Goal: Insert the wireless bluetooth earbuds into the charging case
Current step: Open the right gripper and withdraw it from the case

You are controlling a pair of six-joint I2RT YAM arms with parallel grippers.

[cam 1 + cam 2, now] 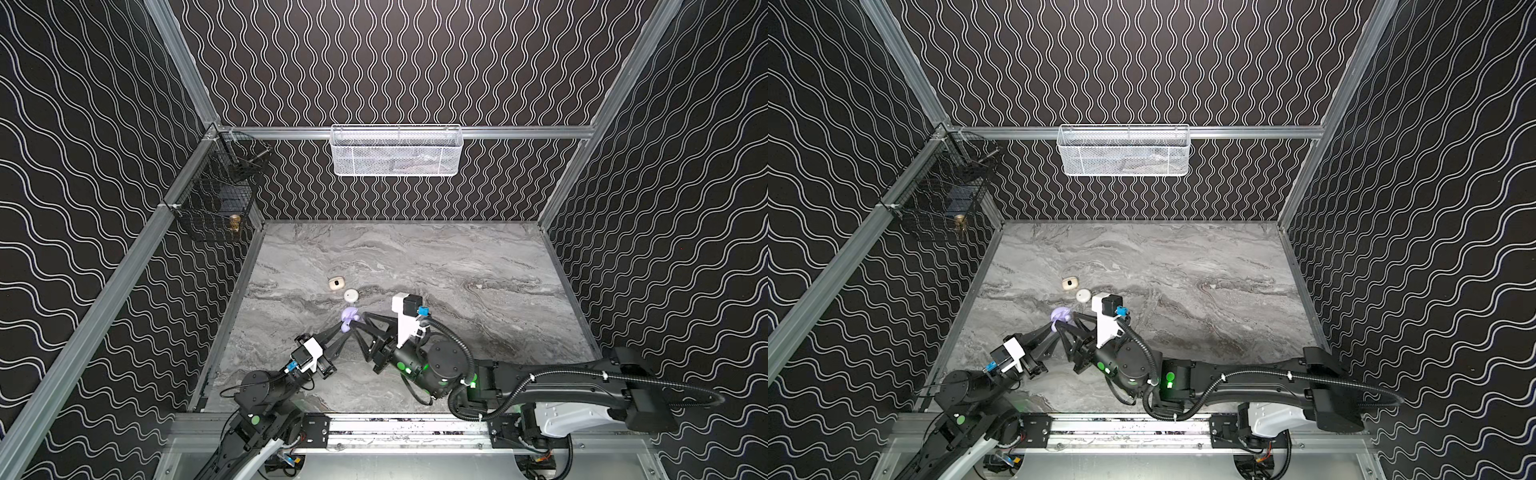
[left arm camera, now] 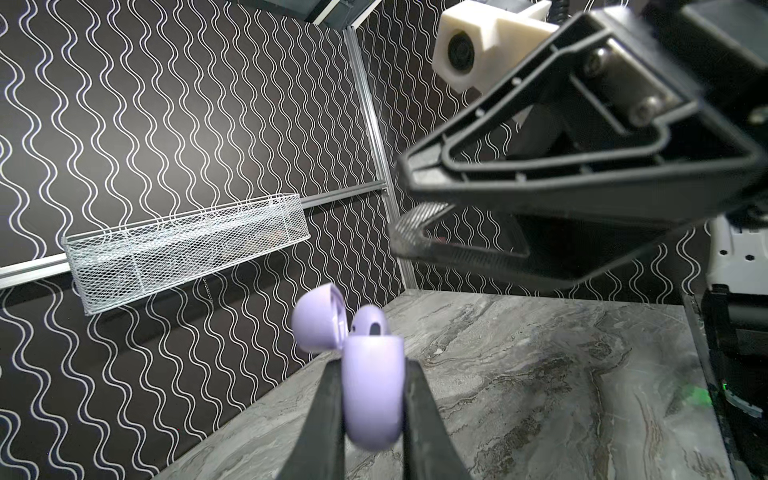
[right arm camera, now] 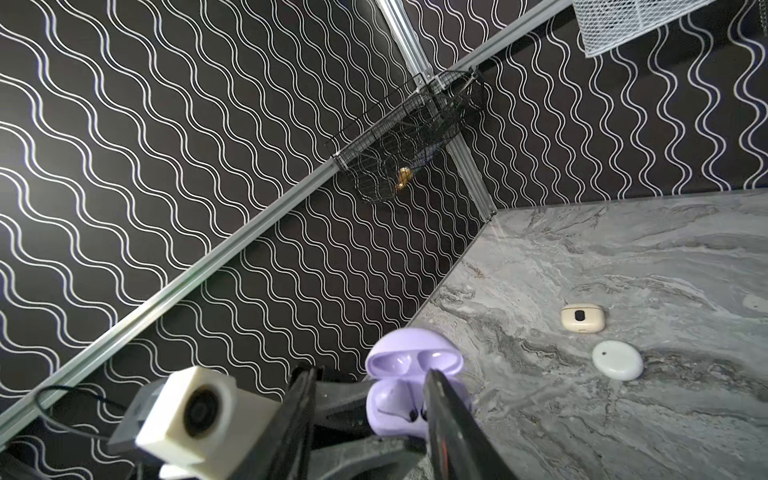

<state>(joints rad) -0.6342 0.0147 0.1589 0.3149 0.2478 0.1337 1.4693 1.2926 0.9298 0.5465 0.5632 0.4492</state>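
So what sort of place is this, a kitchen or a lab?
Most likely a robot test cell, not a home: wavy-patterned walls on an aluminium frame box in a marble-look tabletop, with the left arm and right arm mounted along its front.

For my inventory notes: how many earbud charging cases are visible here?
3. The lilac case, lid open, is clamped in the left gripper; the cream case and the round white case lie closed on the marble table. None appears hidden.
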